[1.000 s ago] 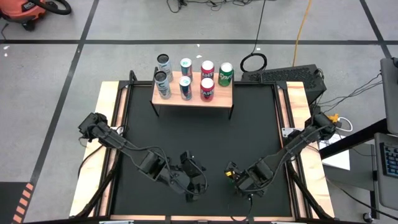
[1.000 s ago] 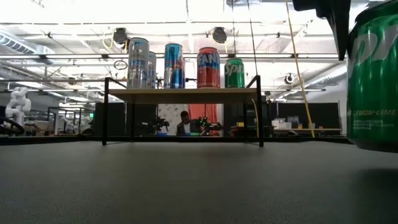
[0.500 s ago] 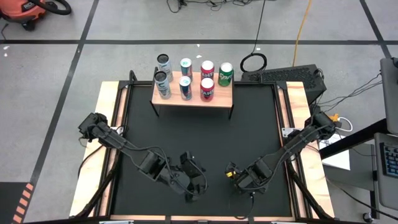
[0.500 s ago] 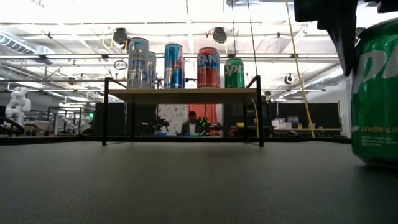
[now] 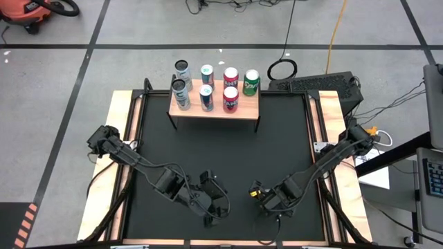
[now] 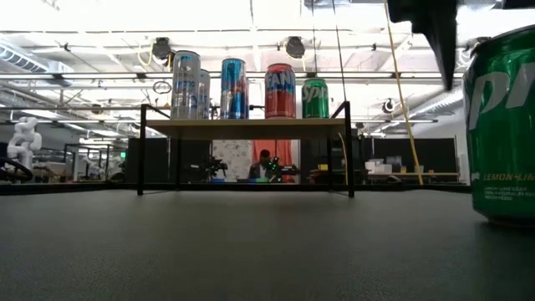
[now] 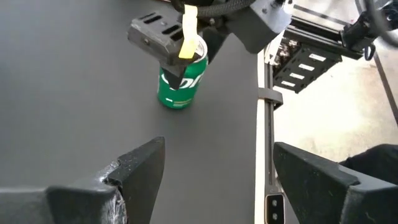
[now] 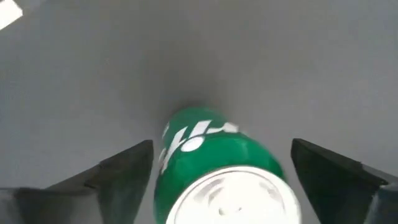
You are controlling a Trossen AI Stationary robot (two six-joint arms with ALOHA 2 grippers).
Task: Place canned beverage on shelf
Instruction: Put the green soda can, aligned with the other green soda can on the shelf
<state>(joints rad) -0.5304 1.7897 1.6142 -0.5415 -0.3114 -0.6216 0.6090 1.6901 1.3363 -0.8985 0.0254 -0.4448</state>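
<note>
A green canned beverage [image 6: 501, 125] stands upright on its base on the black table top near the near edge; it also shows as the can [image 7: 180, 87] and the can [image 8: 217, 168]. My right gripper [image 8: 227, 171] hangs over it, pointing down, open, one finger on either side of the can with a gap at each side. To its left, my left gripper [image 7: 217, 174] is open and holds nothing. The shelf [image 5: 214, 105], a light-wood board on black legs, stands at the far edge with several cans on top.
The black mat [image 5: 221, 152] between the grippers and the shelf lies bare. The cans fill most of the shelf board, and its near right corner is free. Metal rails [image 7: 267, 93] run along the table's right side.
In the low view the green can has sunk a little and gone from slightly tilted to upright on the table. The right gripper's finger that lay against its side now stands apart from it. The left arm has kept still.
</note>
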